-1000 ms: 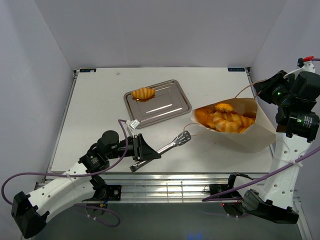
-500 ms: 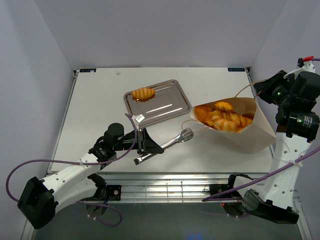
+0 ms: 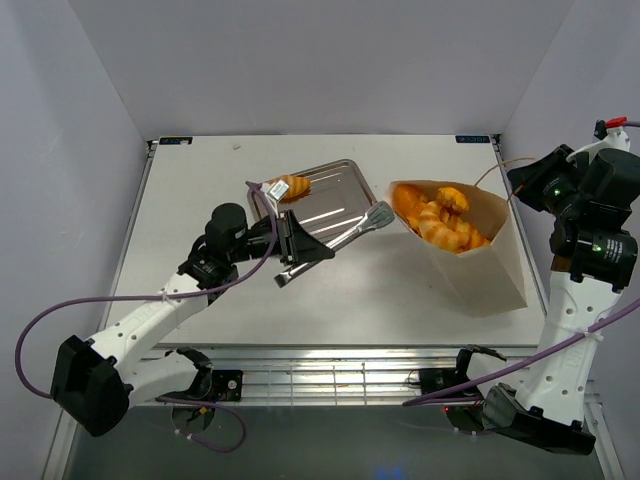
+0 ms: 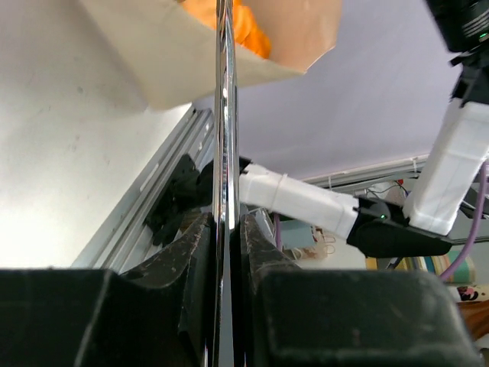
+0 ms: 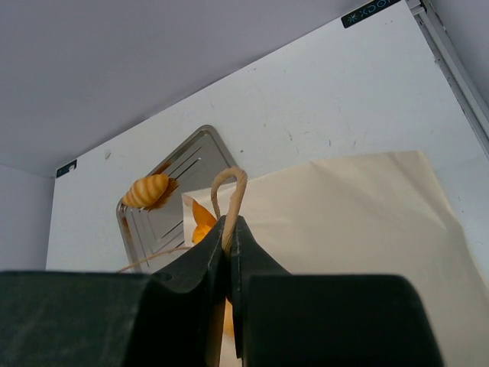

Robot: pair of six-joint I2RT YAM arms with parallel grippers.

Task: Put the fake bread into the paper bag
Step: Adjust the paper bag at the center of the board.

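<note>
Left fingers: pads pressed narrow against both flats of the silver metal tongs, gripped near their rear end
Left gripper: holds the tongs above the table, tips over the right end of the silver rectangular metal tray; no bread seen between the tips
Right fingers: pads pinched tight on the thin looped string handle
Right gripper: raised at the far right, holding by that handle the tall cream-beige paper bag, tilted with its mouth towards the tray
Bread in bag: several glossy golden-orange toy pastries heaped at the mouth
Bread outstanding: one ridged golden-orange toy roll at the far left corner of the tray, apart from the tong tips, partly hidden by the left arm in the overhead view
Step in hand: judged to be fetching the last piece; task nearly complete
Next move calls for: tips carried across the tray to the roll, grip eased so the blades spread, then closed on it; the glossy roll may slip
Surface: white table top, lightly scuffed, with a metal rail along the near edge
Room: plain pale grey-lilac walls on three sides
</note>
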